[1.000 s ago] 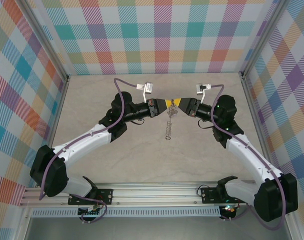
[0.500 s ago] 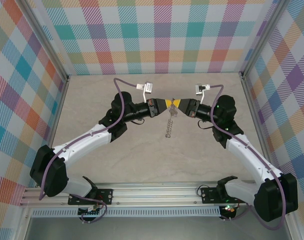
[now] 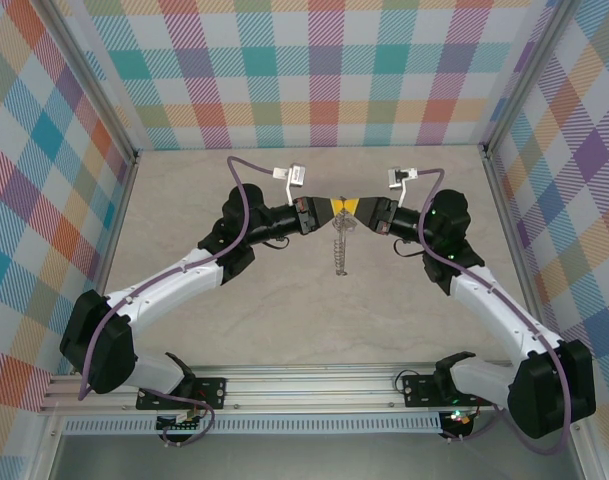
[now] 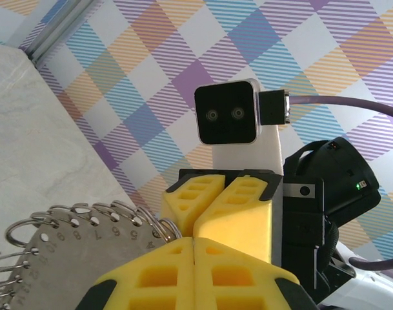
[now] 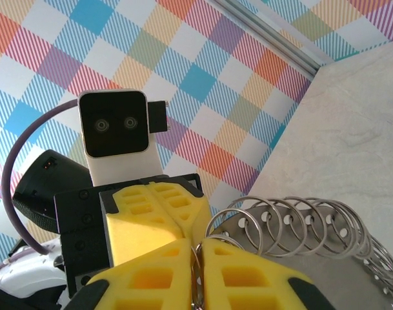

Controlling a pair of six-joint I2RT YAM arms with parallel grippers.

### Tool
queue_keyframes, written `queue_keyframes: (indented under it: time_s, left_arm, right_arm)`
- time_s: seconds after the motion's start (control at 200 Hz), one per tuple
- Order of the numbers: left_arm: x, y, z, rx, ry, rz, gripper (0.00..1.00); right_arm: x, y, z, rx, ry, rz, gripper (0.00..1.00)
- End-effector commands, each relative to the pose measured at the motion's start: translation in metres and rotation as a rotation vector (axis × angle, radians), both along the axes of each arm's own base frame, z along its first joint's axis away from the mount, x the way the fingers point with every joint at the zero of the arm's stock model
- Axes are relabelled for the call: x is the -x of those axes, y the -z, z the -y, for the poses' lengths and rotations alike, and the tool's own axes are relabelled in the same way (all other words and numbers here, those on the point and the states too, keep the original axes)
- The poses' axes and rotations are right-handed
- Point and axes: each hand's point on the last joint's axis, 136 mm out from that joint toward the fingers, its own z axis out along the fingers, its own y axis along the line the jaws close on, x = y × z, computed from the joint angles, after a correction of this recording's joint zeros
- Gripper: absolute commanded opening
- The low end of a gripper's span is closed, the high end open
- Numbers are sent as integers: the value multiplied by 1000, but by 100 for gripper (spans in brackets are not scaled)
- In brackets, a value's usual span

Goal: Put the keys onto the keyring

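The keyring (image 3: 341,245) hangs in the air over the middle of the table, seen nearly edge-on from above. It is a grey metal plate (image 4: 73,242) with numbered holes, fringed with silvery wire loops (image 5: 293,226). My left gripper (image 3: 334,208) and right gripper (image 3: 350,208) meet tip to tip at its top. The left gripper (image 4: 194,240) is shut, with the plate's edge running in behind its left finger. The right gripper (image 5: 196,248) is shut on one wire loop, which shows between its yellow pads. The keys are out of view.
Plaid walls stand close round the pale stone table (image 3: 234,320) on three sides. Aluminium rails (image 3: 314,385) run along the near edge by the arm bases. Each wrist camera (image 4: 226,115) faces the other at short range.
The right gripper has closed onto a wire loop and edged left to the left gripper's tips. The hanging keyring has stayed nearly edge-on.
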Motion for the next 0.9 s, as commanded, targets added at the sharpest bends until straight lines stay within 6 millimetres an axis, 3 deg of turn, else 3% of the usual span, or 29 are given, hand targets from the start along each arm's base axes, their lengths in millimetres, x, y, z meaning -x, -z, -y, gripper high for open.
queue_keyframes:
  time_s: [0.0,0.15,0.345,0.59,0.775,0.895]
  left_arm:
    - [7,-20,0,50,17,66,0]
    - [7,-21,-1,50,9,67,0]
    - [-2,-10,-10,-23,-58,45,0]
    - [-13,-10,-41,-98,-133,56,53]
    - [-22,-11,-56,-151,-142,71,72]
    - [-30,-12,-59,-172,-114,84,78]
  right_arm:
    - [8,-12,-5,-18,-44,42,7]
    - [7,-7,-5,1,-33,37,0]
    - [3,0,-3,52,-24,42,0]
    - [-8,7,3,105,-85,49,0]
    - [-19,3,2,122,-162,60,0]
    - [-28,0,0,123,-213,61,0]
